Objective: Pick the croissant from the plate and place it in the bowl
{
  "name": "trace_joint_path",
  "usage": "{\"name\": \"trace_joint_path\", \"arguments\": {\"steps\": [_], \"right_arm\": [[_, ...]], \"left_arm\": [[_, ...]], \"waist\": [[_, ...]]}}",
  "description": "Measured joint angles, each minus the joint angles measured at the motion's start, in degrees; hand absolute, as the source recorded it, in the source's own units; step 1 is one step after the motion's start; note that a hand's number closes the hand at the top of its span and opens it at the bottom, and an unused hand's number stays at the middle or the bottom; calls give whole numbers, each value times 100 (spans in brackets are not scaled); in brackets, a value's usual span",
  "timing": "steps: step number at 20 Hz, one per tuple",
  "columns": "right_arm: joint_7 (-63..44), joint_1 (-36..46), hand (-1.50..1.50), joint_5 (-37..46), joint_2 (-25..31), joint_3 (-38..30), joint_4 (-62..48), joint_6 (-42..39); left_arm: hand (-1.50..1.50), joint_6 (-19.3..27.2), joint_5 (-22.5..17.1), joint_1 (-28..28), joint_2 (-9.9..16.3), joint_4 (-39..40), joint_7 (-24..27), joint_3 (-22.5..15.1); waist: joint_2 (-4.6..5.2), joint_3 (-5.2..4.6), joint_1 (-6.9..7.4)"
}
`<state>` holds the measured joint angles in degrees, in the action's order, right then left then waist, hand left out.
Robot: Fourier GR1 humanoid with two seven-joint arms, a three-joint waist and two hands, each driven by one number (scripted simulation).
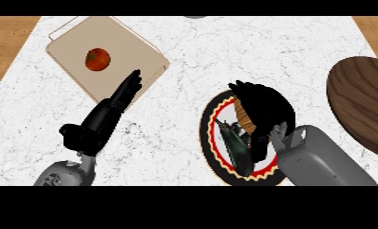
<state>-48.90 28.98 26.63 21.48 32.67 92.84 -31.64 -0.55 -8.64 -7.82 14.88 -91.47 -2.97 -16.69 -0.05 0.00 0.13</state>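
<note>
The croissant [243, 114] lies on a round plate [210, 132] with a red, black and cream rim, low and right of centre. Only a brown striped strip of it shows. My right hand [264, 107] sits on top of it with fingers curled round it, hiding most of the pastry and the plate's middle. A dark green vegetable shows at the plate's lower left. The brown wooden bowl [357, 100] stands at the right edge, partly cut off, apart from the plate. My left hand [103, 118] rests open at the lower left, fingers straight and pointing toward the cutting board.
A beige cutting board [122, 68] lies tilted at the upper left with a red tomato [97, 59] on it. The white marble counter [221, 48] spans the view, with wood showing at its far corners. A small grey object [196, 17] peeks in at the top edge.
</note>
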Motion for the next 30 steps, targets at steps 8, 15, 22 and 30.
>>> {"name": "trace_joint_path", "arguments": {"steps": [8, 15, 22, 30], "right_arm": [[412, -360, -150, 1190, -131, 13, -199, 371], [758, -506, -150, 1770, -419, -351, -632, 338], [1432, -556, -150, 2231, -638, -677, -1340, 527], [2217, -555, 150, 2616, -825, -915, -1674, 854]], "left_arm": [[0, -211, 182, 94, -154, 102, 104, 166], [0, -371, 363, 78, -331, 97, -3, 349], [0, -499, 503, 164, -484, -173, -179, 441], [0, -590, 681, -56, -721, 222, -75, 616]], "waist": [[4, 0, 1], [4, 1, 4], [5, 1, 10], [0, -3, -4]]}}
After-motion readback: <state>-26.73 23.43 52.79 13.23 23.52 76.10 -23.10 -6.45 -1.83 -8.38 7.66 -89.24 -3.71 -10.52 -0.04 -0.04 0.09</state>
